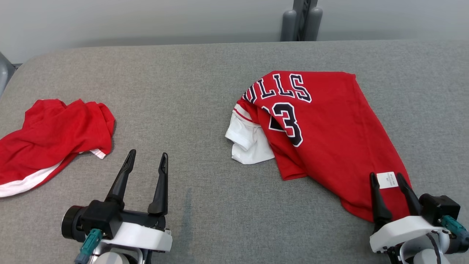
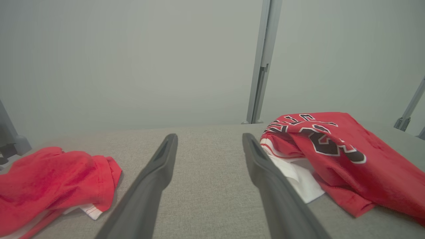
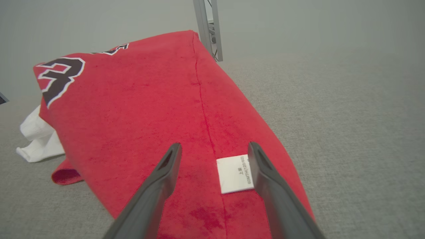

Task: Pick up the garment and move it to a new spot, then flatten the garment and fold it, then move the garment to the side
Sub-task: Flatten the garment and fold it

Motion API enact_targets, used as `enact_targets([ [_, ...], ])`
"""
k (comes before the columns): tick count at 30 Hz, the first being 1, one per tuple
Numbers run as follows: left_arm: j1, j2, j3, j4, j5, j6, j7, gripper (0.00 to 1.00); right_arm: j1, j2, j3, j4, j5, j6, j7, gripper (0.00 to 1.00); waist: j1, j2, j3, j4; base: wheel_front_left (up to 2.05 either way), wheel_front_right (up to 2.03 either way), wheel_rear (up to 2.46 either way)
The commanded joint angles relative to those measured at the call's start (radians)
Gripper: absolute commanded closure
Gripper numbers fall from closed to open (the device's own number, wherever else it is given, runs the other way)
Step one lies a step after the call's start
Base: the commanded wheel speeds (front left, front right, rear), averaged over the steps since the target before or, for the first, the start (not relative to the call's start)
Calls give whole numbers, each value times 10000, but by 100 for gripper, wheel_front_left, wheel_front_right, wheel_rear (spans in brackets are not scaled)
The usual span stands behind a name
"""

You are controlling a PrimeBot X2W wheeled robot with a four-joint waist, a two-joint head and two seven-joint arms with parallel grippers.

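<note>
The garment (image 1: 322,124), a red jersey with black and white lettering and the number 23, lies partly bunched at the centre right of the grey table (image 1: 201,91). A white sleeve (image 1: 249,141) pokes out on its left. My right gripper (image 1: 386,176) is open over the jersey's near corner, and its fingers straddle a white label (image 3: 235,174). The right wrist view shows the garment (image 3: 149,99) spreading away from that gripper (image 3: 215,146). My left gripper (image 1: 148,153) is open over bare table with nothing between its fingers, the garment (image 2: 348,156) lying to its right.
A second red cloth with a white edge (image 1: 55,139) lies crumpled at the table's left edge, left of my left gripper (image 2: 209,136). A grey metal post (image 1: 302,18) rises behind the table's far edge. A pale wall stands behind it.
</note>
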Motion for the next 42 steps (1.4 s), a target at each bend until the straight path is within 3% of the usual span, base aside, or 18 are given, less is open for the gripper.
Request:
enact_targets([
  [1,-209,30,16,28,54,-36,-33,0,-214,-86,-94,196,29,-7,-20,0,0,0,158,122,0,0,0],
  [14,-349,30,37,131,159,-122,-33,0,-838,-82,-613,1824,-45,-5,-19,0,0,0,352,349,0,0,0],
  [15,-342,30,36,139,162,-121,-32,0,-858,-82,-562,1916,34,-5,-19,22,0,0,345,348,0,0,0],
  [16,-342,30,36,139,162,-121,-32,0,-858,-82,-562,1916,34,-5,-19,22,0,0,345,348,0,0,0],
  [17,-336,30,34,144,162,-115,-32,0,-871,-79,-520,1980,98,-5,-19,55,0,0,335,342,0,0,0],
  [18,-327,30,26,155,157,-105,-32,0,-900,-80,-472,1987,86,-5,-19,96,0,0,320,334,0,0,0],
  [19,-317,30,16,163,143,-97,-32,0,-924,-80,-418,1932,36,-5,-19,100,0,0,302,323,0,0,0],
  [29,50,30,-146,282,-190,41,-32,0,-614,-86,-244,454,-213,-5,-18,100,0,0,-329,66,0,0,0],
  [34,119,31,-287,211,-365,155,-32,0,-1124,-156,-576,-541,-997,-5,-18,100,0,0,-511,-72,0,0,0],
  [36,50,31,-409,206,-413,181,-32,0,-1666,-768,-579,-760,-1709,-7,-18,100,0,0,-506,-60,0,0,0],
  [42,-251,33,-693,180,-506,199,-32,0,-3120,-2018,-1377,-460,-1632,-7,291,100,0,0,-188,225,0,0,0],
])
